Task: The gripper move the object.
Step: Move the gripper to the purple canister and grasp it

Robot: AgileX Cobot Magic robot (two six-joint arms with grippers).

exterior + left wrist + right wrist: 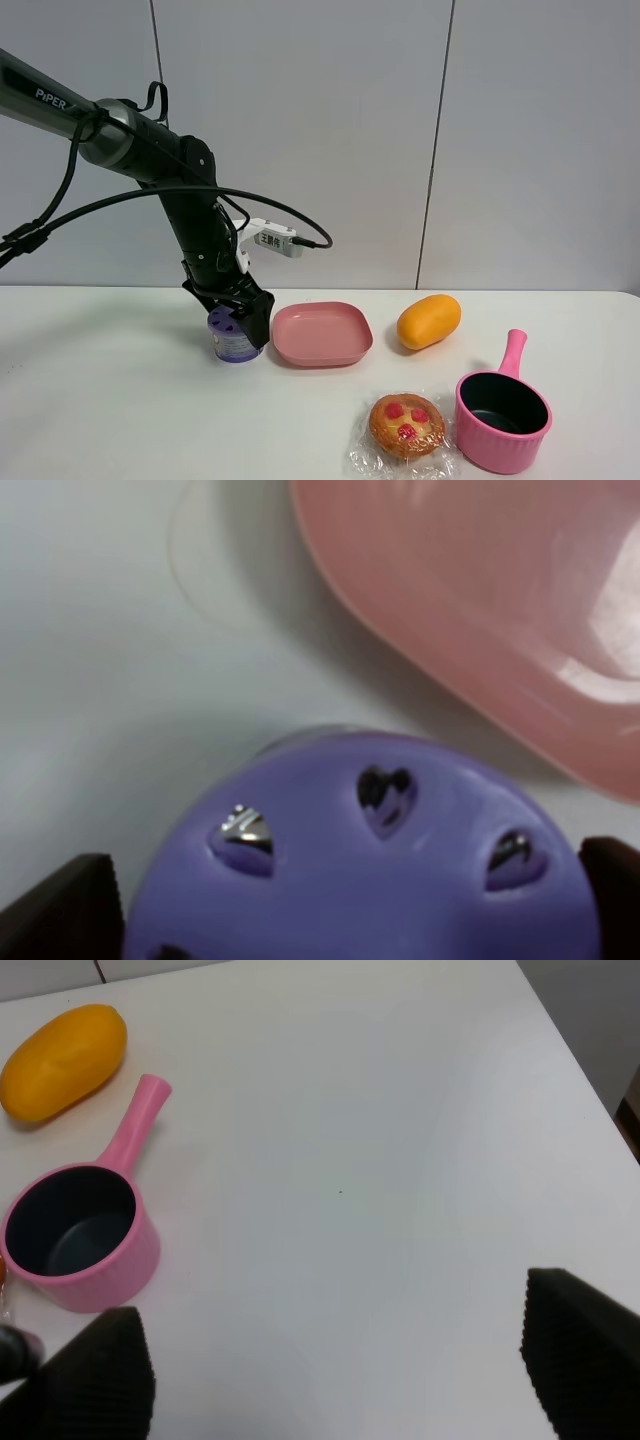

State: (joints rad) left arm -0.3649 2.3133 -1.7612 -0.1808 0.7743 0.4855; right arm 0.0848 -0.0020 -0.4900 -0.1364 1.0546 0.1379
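Note:
The purple canister (232, 346) stands on the white table (100, 400) just left of the pink plate. Its lavender lid with dark slots fills the left wrist view (380, 880). My left gripper (240, 322) comes down over it from above, with a black finger pressed against each side of the lid (340, 905); one finger (65, 910) shows at each lower corner of that view. My right gripper (335, 1360) is open and empty above bare table, its pads (90, 1370) wide apart. It is out of the exterior high view.
A pink plate (320, 335) lies right beside the canister, also in the left wrist view (480, 610). An orange oval fruit (428, 321) lies right of it. A wrapped pastry (406, 425) and a pink pot with handle (502, 408) sit at the front right.

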